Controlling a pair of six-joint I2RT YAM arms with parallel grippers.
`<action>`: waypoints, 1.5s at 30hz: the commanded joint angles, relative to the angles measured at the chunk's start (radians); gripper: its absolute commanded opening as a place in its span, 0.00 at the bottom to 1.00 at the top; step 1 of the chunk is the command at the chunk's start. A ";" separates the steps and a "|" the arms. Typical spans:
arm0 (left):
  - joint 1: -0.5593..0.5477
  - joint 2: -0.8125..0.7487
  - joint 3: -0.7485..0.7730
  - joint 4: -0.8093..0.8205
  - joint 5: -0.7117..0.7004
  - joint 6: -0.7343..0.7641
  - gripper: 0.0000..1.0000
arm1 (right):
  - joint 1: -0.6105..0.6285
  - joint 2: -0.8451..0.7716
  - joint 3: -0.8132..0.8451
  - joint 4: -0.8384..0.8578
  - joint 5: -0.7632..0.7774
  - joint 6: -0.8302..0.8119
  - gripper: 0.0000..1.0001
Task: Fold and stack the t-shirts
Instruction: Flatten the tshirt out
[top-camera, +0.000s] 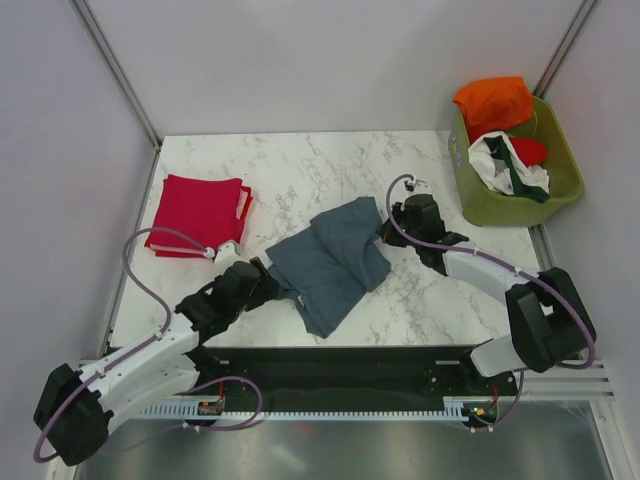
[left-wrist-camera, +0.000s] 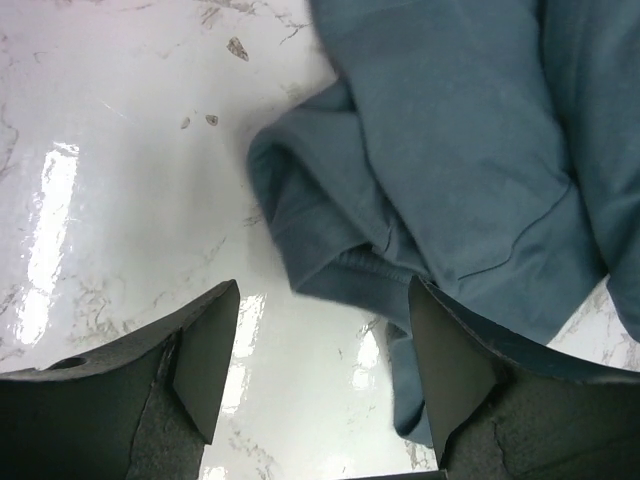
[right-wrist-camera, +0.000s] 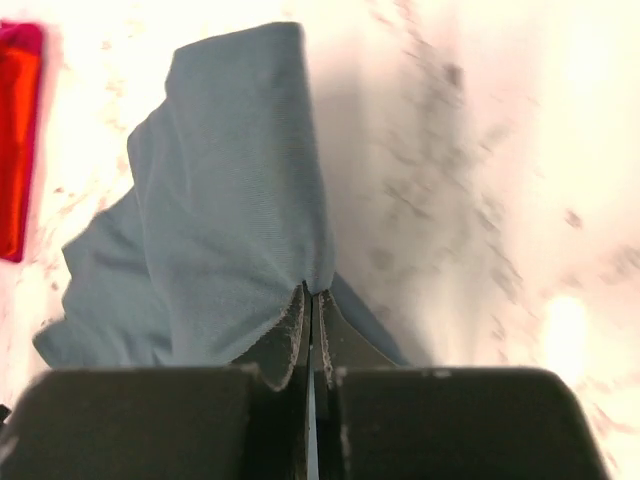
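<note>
On the marble surface (top-camera: 300, 170): blue-grey t-shirt (top-camera: 335, 260) lies rumpled at the middle, between the two arms; red folded t-shirt (top-camera: 198, 212) rests well apart at the far left.
Right jaws: closed tight, pinching the blue-grey t-shirt's right edge.
Left jaws: spread wide, holding nothing, poised over the bunched left edge.
Step in hand: probably gripping two edges to spread the shirt flat.
Doing it well: catch a single layer of hem, not the whole bunch, then draw both sides apart evenly.
Right arm (top-camera: 480, 265): reaches in low, elbow bent.
Left arm (top-camera: 190, 320): stretched forward, wrist tipped down.
</note>
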 joint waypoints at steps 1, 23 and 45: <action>0.004 0.083 0.043 0.102 0.006 0.025 0.76 | -0.020 -0.086 -0.070 0.024 0.037 0.058 0.03; 0.185 0.392 0.226 0.227 0.067 0.128 0.61 | 0.175 0.054 0.278 -0.243 0.038 -0.236 0.62; 0.222 0.543 0.153 0.369 0.073 0.079 0.02 | 0.306 0.375 0.464 -0.238 0.075 -0.183 0.64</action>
